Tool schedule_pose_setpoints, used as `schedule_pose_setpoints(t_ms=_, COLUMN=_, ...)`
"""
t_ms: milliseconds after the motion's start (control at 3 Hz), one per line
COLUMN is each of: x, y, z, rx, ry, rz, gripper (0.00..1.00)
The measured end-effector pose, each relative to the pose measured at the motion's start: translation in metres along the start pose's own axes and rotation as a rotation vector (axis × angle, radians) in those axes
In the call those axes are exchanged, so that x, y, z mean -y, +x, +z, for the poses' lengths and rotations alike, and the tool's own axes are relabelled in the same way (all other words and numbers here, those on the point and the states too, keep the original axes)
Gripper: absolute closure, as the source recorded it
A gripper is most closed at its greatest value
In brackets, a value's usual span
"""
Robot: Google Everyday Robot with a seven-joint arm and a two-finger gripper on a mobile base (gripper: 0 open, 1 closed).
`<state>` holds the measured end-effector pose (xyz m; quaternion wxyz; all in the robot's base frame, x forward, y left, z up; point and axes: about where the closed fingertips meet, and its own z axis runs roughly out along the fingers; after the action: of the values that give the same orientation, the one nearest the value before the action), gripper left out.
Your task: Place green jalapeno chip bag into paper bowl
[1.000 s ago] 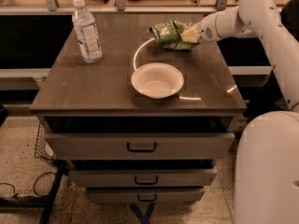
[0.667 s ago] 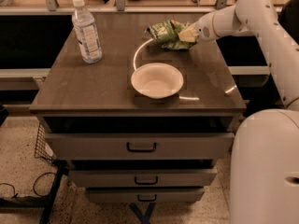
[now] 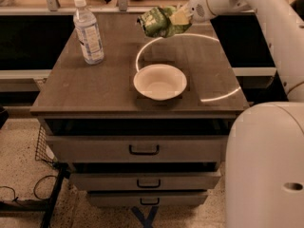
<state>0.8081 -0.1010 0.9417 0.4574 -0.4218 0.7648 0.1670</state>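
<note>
The green jalapeno chip bag point(image 3: 157, 22) is a crinkled green foil bag, held up in the air above the back of the tabletop. My gripper point(image 3: 179, 18) is shut on its right end and reaches in from the upper right on the white arm. The paper bowl point(image 3: 159, 81) is off-white, round and empty. It stands near the front middle of the dark table point(image 3: 95, 87), below and in front of the bag.
A clear plastic water bottle point(image 3: 88, 32) with a white cap stands at the table's back left. Drawers point(image 3: 142, 148) with handles sit under the tabletop. My white base point(image 3: 266, 170) fills the lower right. A shelf runs behind the table.
The gripper has lifted the chip bag off the tabletop and carried it left, closer to the bowl. The bowl and the bottle have not moved.
</note>
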Motion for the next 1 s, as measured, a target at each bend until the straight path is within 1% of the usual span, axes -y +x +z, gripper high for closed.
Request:
schedule_pose_setpoints(t_ms=333, x=-0.018, y=-0.031, z=-0.024, rx=-0.013, ry=0.018, rz=-0.033, gripper=1.00)
schedule_pose_setpoints(t_ms=667, x=-0.036, y=-0.048, z=-0.059, rx=-0.017, ry=0.049, rz=-0.047, gripper=1.00)
schedule_pose_setpoints(t_ms=1000, x=-0.056, y=-0.052, z=-0.099, rx=-0.015, ry=0.089, rz=-0.049, gripper=1.00)
